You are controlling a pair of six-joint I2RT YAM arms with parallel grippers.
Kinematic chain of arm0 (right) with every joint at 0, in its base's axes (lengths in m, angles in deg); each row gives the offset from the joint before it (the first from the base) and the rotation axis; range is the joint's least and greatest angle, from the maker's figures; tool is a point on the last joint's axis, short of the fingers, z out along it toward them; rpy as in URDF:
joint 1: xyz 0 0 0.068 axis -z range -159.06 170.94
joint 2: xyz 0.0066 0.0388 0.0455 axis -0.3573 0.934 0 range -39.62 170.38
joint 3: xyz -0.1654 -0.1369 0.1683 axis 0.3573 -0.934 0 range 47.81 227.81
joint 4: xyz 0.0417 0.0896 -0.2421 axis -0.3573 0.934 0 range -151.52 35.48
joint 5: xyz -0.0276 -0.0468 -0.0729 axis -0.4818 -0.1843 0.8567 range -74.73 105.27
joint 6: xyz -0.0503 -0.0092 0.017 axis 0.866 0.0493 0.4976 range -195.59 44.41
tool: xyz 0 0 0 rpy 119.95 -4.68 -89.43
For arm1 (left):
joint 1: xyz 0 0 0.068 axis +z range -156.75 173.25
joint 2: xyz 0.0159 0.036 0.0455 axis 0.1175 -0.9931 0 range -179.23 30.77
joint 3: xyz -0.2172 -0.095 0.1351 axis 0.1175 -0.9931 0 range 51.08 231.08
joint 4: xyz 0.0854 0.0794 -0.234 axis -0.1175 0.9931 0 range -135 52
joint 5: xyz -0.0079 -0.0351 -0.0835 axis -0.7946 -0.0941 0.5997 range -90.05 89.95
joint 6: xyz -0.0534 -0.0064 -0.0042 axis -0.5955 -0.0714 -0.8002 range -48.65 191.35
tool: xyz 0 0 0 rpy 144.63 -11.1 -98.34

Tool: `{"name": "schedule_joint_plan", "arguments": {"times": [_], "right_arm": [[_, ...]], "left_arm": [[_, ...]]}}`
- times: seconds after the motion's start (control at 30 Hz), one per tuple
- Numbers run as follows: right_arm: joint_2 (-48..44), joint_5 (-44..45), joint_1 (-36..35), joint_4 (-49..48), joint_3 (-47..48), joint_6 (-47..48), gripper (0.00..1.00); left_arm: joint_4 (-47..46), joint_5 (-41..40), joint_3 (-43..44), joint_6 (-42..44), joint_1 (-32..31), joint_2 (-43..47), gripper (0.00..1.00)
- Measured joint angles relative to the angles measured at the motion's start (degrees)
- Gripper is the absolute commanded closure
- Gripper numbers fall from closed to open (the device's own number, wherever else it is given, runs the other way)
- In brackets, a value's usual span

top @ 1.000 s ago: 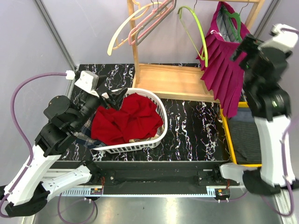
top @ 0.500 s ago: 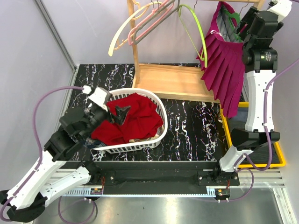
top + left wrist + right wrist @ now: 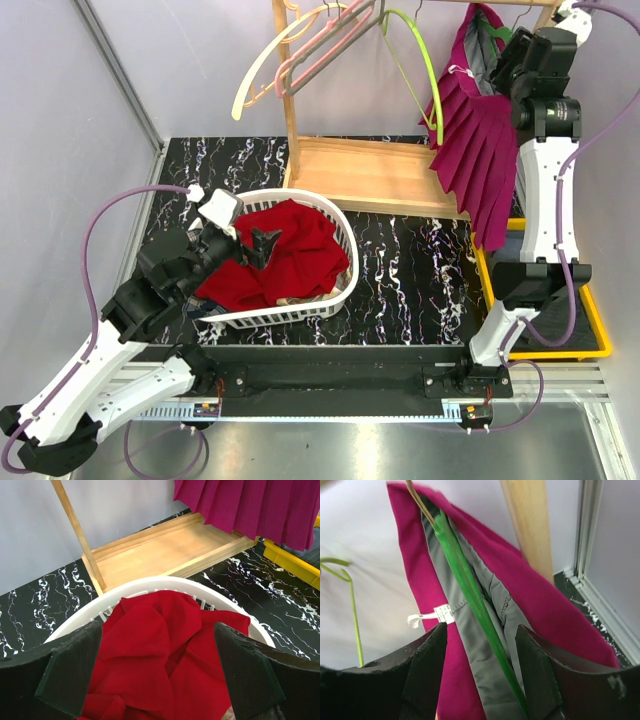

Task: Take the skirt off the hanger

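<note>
We find the basket (image 3: 349,262) on the table (image 3: 420,270), left of centre, with cloth (image 3: 280,255) heaped in it. Behind it stands the rack (image 3: 370,175), with hangers (image 3: 322,42) on its rail. The skirt (image 3: 480,150) hangs at the rail's right end, its hem above the tray (image 3: 556,352) on the table's right edge.

Soft, even light falls from overhead in the top view, bright and without harsh glare. Shadows around the white basket (image 3: 343,232) on the black marbled table (image 3: 420,250) are faint, and the whole view is sharp. In the left wrist view the left gripper (image 3: 157,650) shows dark, slightly soft fingers (image 3: 70,672) up close against a crisp background. In the right wrist view the skirt (image 3: 412,565) glows vividly, the pale wall (image 3: 365,525) washes out, and the right gripper (image 3: 480,650) blurs at the bottom edge.
</note>
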Motion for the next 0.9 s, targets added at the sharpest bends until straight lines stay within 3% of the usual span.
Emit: {"name": "schedule_joint_plan", "arguments": {"times": [0.07, 0.17, 0.2, 0.23, 0.9], "right_arm": [[1.1, -0.5, 0.0, 0.6, 0.3, -0.2, 0.43], [2.4, -2.1, 0.0, 1.0, 0.7, -0.6, 0.69], [2.6, -2.6, 0.0, 1.2, 0.8, -0.9, 0.89], [2.8, -3.2, 0.1, 1.4, 0.9, -1.4, 0.99], [1.7, -10.6, 0.1, -0.9, 3.2, -0.4, 1.0]], "left_arm": [[-0.1, -0.1, 0.0, 0.1, 0.2, 0.0, 0.01], [-0.2, -0.3, 0.3, 0.5, 0.4, 0.0, 0.01], [-0.2, -0.3, 0.4, 0.6, 0.5, -0.1, 0.01], [-0.2, -0.3, 0.5, 0.7, 0.5, -0.1, 0.01], [-1.0, -0.2, 1.9, 0.8, 2.4, -0.1, 0.01]]}}
